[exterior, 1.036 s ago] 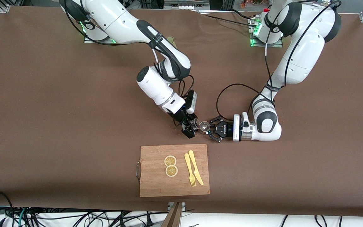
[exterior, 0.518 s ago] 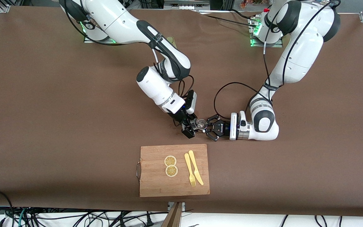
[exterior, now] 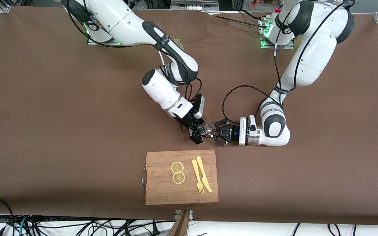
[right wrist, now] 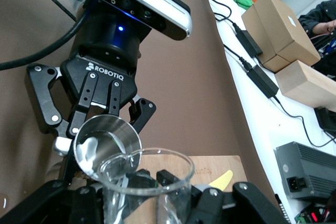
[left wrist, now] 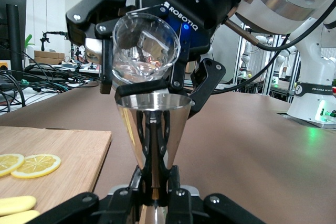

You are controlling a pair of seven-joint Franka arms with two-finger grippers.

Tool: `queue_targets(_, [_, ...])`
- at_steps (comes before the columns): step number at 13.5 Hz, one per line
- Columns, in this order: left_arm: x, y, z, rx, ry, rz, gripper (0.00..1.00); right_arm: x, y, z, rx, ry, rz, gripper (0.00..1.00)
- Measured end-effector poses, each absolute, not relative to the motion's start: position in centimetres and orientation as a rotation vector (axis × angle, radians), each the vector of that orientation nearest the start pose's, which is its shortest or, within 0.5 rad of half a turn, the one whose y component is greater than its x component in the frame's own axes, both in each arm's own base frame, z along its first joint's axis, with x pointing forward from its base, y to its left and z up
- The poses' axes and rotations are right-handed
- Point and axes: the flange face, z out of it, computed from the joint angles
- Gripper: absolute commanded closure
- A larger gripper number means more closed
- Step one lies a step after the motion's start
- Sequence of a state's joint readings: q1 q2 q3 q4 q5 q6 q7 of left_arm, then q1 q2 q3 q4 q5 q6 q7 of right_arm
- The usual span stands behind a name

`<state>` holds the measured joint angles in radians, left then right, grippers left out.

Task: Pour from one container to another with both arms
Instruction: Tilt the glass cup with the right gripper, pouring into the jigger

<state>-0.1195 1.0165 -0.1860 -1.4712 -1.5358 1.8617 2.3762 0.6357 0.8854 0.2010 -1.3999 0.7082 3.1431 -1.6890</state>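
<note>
Table (exterior: 44, 114): brown, with both arms reaching in toward the middle.
Right arm (exterior: 162, 82): from the base at the right arm's end, bent down to the meeting point.
Left arm (exterior: 307, 62): from its own base, forearm lying low and level toward the same spot.
Cutting board (exterior: 162, 193): wooden, nearer the front camera than both grippers; carries two lemon slices (exterior: 178, 172) and a yellow fork (exterior: 197, 177) and knife (exterior: 204, 174) side by side.
Step in hand: pouring, judged from the glass tipped mouth-down over the metal cup.
Right gripper (exterior: 199, 131): pressed together on a clear glass (left wrist: 144, 51), held above the table between the two arms, rim leaning over the cup's mouth.
Left gripper (exterior: 218, 134): pinched on the narrow foot of a steel cone-shaped cup (left wrist: 153, 129), held upright just under the glass.
Glass and cup: rims overlapping in the right wrist view, very close; contact cannot be told.
Contents: a little clear liquid visible inside the glass; any flow not discernible.
Next move, as a judgement: more tilt of the glass with the lip kept over the cup's mouth, cup kept steady and upright.
Risk: spill onto the table if the rims drift apart.
</note>
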Motion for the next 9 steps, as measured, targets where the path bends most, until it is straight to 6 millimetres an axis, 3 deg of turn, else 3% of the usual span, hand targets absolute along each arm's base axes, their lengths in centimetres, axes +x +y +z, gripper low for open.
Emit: queue_targets(9, [63.95, -26.06, 10.22, 1.278, -1.234, 1.041, 1.00, 58.41, 50.64, 26.88, 1.608, 2.232, 1.282, 1.00])
